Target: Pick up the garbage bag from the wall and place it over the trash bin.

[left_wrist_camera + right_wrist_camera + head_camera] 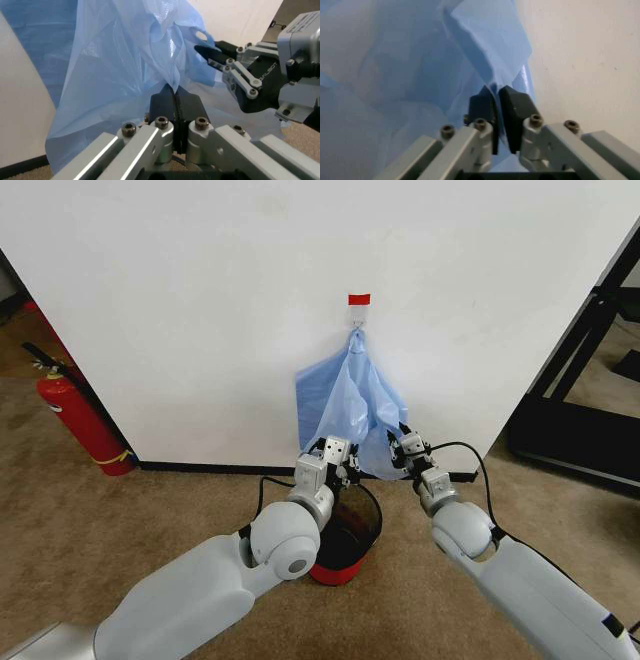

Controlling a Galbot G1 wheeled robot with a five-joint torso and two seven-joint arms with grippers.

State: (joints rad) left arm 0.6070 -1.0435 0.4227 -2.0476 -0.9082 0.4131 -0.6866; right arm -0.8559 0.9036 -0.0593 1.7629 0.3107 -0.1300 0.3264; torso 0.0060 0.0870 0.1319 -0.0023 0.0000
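You are in the grasp-and-lift step: the garbage bag [352,405] hangs from the small red-and-white hook tag [359,300] on the wall [200,300], with its lower edge just above and behind the trash bin [350,530], which stands on the carpet close to the baseboard. Your left claw [338,452] has its jaws together on a fold of the blue plastic at the bag's lower left, as the left wrist view shows with film pinched between the black pads [162,103]. Your right claw [405,442] is closing on the bag's lower right edge, the film between its pads [481,107] near the wall. The left hold looks thin, so the plastic could slip or tear. The next move, as I judge it, calls for lifting the bag's top loop off the hook without dragging against it, then drawing the two claws apart to spread the mouth wide enough to pass over the bin's rim.
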